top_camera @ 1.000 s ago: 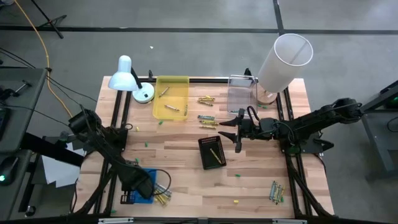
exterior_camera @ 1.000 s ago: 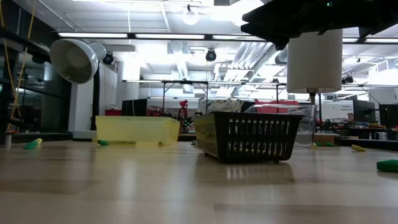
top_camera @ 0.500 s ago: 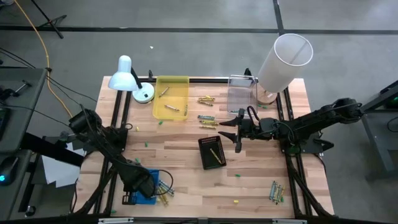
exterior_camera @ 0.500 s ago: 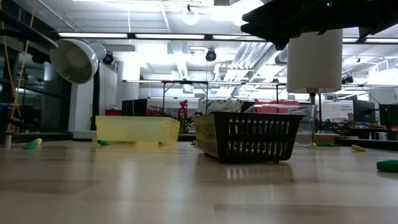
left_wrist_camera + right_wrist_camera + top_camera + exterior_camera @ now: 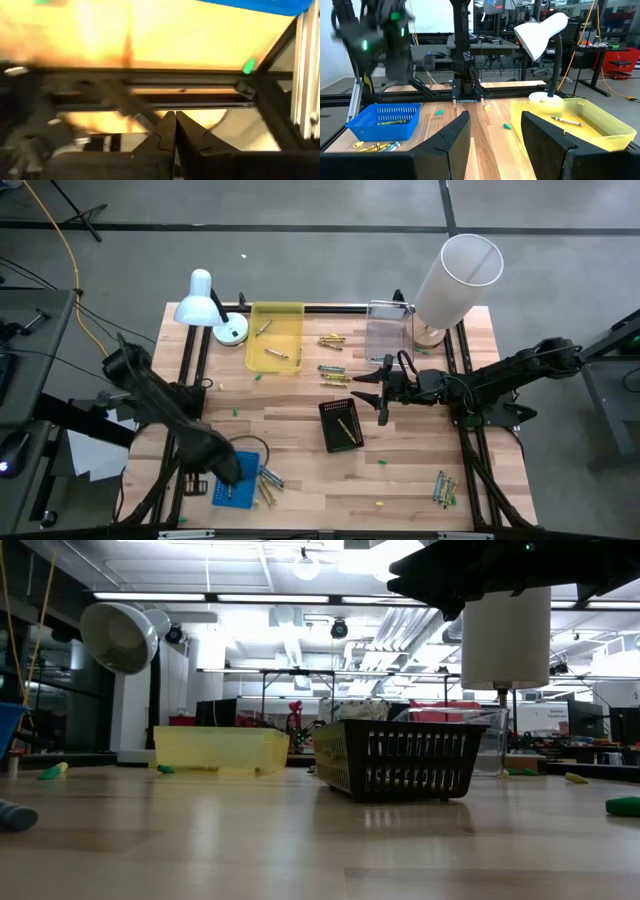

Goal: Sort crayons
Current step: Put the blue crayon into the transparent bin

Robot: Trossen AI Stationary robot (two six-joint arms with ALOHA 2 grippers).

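Note:
Crayons lie in groups: beside the blue basket point(image 5: 238, 485) at the near left point(image 5: 268, 483), in that basket point(image 5: 390, 121), in the yellow tray point(image 5: 275, 338), on the wood by the tray point(image 5: 333, 370), and at the near right point(image 5: 445, 488). One yellow crayon lies in the black basket point(image 5: 340, 425). My left gripper point(image 5: 226, 470) hangs shut over the frame rails left of the blue basket, with nothing between its fingers point(image 5: 175, 127). My right gripper point(image 5: 380, 395) stands open and level, pointing toward the table's left edge just beyond the black basket, its fingers apart and empty point(image 5: 500, 145).
A white desk lamp point(image 5: 205, 305) stands at the far left and a white cylinder point(image 5: 455, 280) at the far right, with a clear container point(image 5: 388, 330) beside it. Small green and yellow specks dot the wood. Black frame rails run along both table sides.
My left gripper has risen beside the blue basket, staying shut. The basket now shows more fully and sits a little farther toward the table's right. A greyish crayon has come to lie on the wood beside it. My right arm has kept still.

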